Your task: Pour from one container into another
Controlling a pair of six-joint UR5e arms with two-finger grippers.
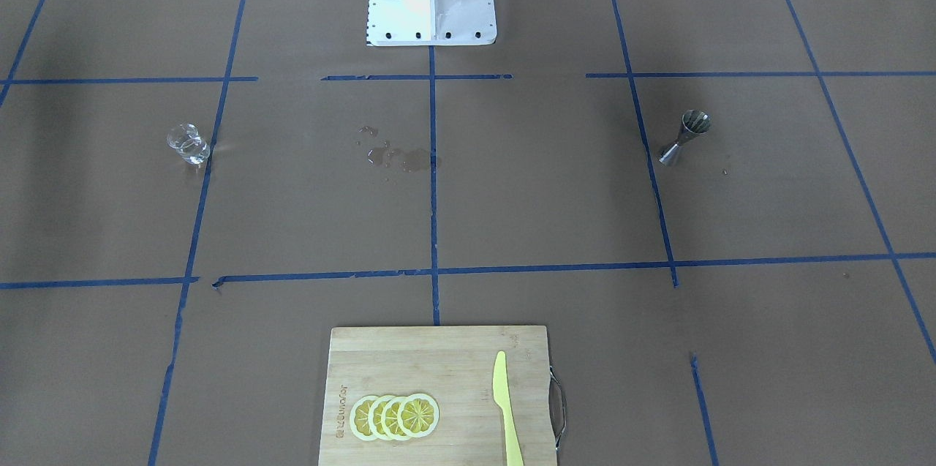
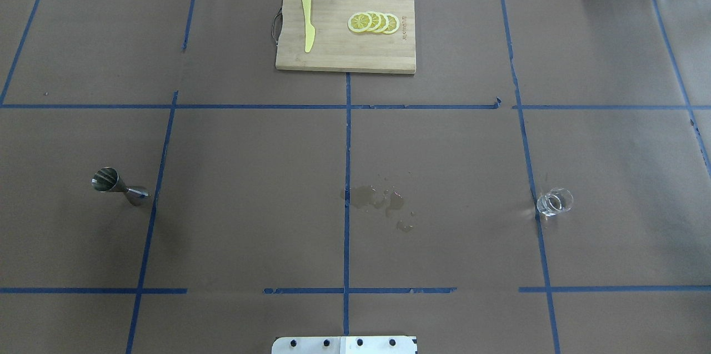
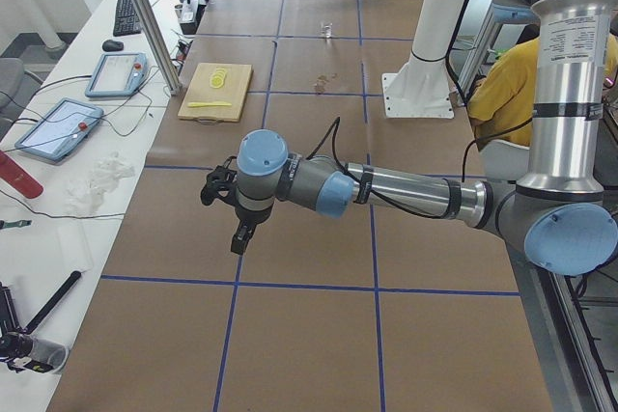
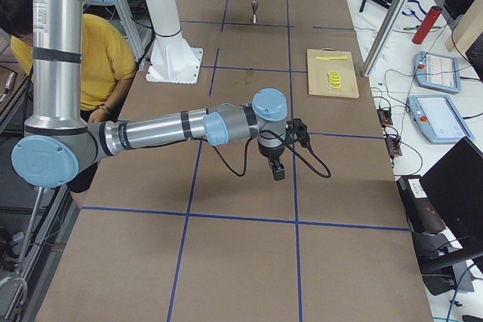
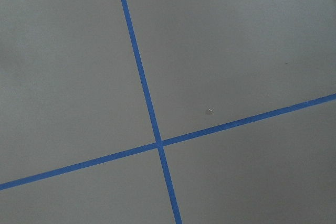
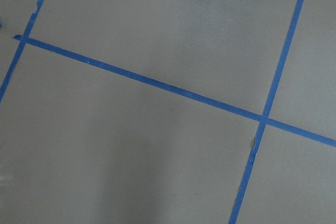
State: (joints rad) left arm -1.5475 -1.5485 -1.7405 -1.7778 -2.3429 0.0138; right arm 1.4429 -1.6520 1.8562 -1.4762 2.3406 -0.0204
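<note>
Glass cup (image 2: 554, 202) well apart from right pincer (image 4: 278, 173), jigger (image 2: 119, 185) from left pincer (image 3: 239, 240).

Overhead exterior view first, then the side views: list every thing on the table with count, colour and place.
glass cup: one, clear, robot's right side, upright
jigger: one, steel, robot's left side, upright
wet patch: one, dark, table centre
cutting board: one, wooden, far edge centre
lemon slices: four, yellow, overlapping on the board
knife: one, yellow, on the board
table: one, brown with blue tape grid
left pincer: one, black, above the table; state unclear
right pincer: one, black, above the table; state unclear
</note>
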